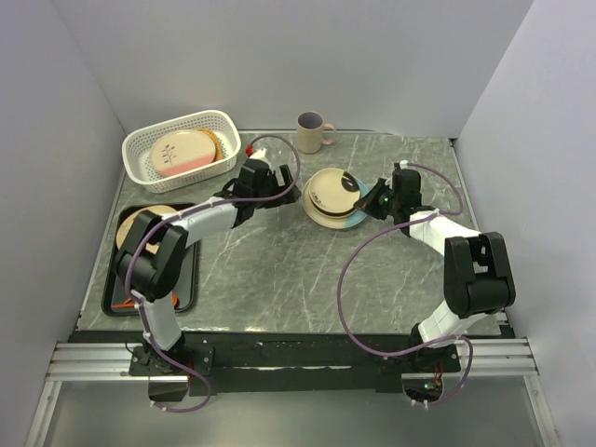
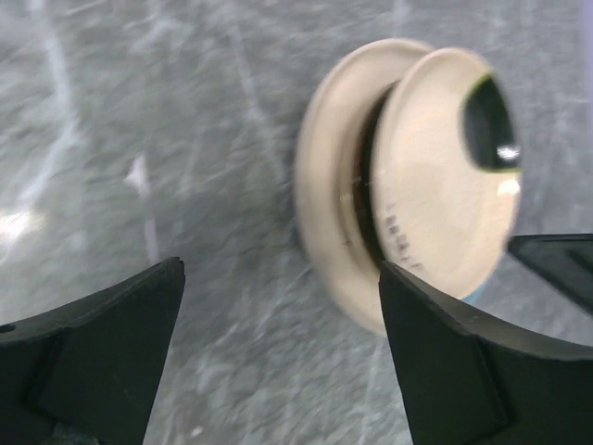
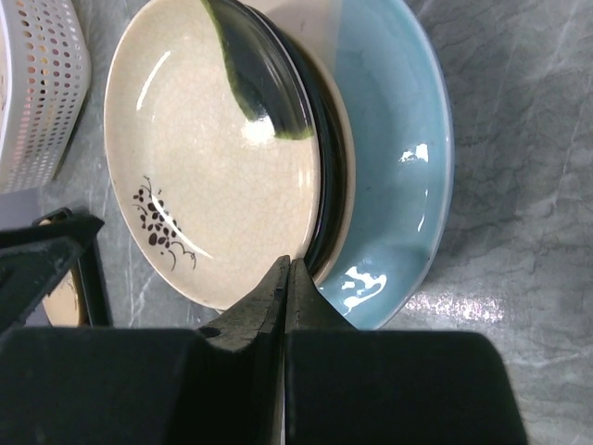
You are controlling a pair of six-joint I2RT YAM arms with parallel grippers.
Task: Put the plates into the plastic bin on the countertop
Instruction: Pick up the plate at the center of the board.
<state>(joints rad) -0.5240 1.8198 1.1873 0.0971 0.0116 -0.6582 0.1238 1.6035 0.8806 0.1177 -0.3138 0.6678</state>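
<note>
1. My left fingers (image 2: 111, 324) stand spread wide, the stacked plates (image 2: 408, 185) just beyond their tips on the bench (image 2: 139, 139).
2. My right fingers (image 3: 250, 315) are pressed together at that stack's rim.
3. Both arms bend inward toward it; the plastic bin (image 1: 149, 173) sits back left.

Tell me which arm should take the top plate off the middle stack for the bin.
Left, most likely. The left hand is open and faces the plate stack, and the plastic bin sits on its side. The right hand is shut at the stack's rim.
</note>
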